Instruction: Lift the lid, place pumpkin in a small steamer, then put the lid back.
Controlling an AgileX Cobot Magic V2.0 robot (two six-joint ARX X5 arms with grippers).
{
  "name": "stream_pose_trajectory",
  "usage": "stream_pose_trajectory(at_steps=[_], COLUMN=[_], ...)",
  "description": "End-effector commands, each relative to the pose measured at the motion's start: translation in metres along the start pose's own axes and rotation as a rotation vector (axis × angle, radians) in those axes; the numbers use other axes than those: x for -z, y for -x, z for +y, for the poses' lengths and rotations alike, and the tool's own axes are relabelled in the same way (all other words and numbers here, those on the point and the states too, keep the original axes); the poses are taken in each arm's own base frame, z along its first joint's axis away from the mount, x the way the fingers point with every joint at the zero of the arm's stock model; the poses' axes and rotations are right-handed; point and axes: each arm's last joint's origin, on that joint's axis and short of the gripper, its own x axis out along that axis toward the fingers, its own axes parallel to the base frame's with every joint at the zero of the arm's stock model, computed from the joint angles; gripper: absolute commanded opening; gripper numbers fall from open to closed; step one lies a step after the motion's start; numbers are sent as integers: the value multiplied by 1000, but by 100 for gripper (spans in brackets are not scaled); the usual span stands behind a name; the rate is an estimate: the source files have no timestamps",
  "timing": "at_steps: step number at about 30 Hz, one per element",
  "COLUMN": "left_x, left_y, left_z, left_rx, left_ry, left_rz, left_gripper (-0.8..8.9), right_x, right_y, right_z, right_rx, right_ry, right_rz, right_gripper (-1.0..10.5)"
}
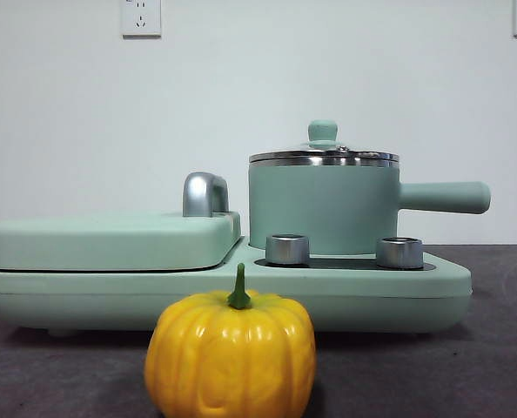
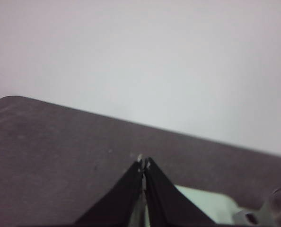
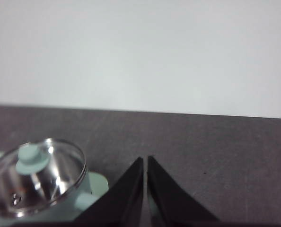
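The small steamer (image 1: 324, 205) stands upright on the right half of a mint-green cooking base (image 1: 398, 300). It is a mint-green cylinder with a chrome rim. Its long straight side handle (image 1: 444, 197) lies level, its long axis running sideways across the front view and pointing away from the flat hinged cover (image 1: 110, 239) that occupies the base's other half. Two chrome dials (image 1: 287, 249) sit on the base just in front of the steamer.

The lid (image 1: 324, 157) is seated flat on the steamer's rim, mint-green knob uppermost; seen from the right wrist camera it is clear glass in a bright metal ring (image 3: 36, 177).

The pumpkin (image 1: 231, 353) sits upright on the dark table (image 1: 467, 370) in front of the base, nearer the camera than the steamer. It is glossy yellow-orange and ribbed, with its green stem pointing straight up.

The left gripper (image 2: 144, 164) has its jaws pressed together, holding nothing, above the table. The right gripper (image 3: 144, 159) likewise has its jaws closed on nothing, high above the table.
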Motion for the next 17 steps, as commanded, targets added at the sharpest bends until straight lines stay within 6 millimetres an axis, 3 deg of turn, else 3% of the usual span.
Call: stream_pose_trajectory(at_steps=[1, 7, 17], left_x=[-11, -22, -18], left_y=[-12, -48, -95], left_z=[-3, -10, -40], left_rx=[32, 163, 401], left_ry=[-115, -200, -468], left_rz=[58, 223, 411], left_gripper=[11, 11, 10], right_x=[-9, -14, 5], right_y=[-8, -28, -54], right_z=[0, -1, 16], right_rx=[-30, -118, -316], right_ry=[110, 195, 347], right_rz=[42, 127, 298], right_gripper=[12, 13, 14])
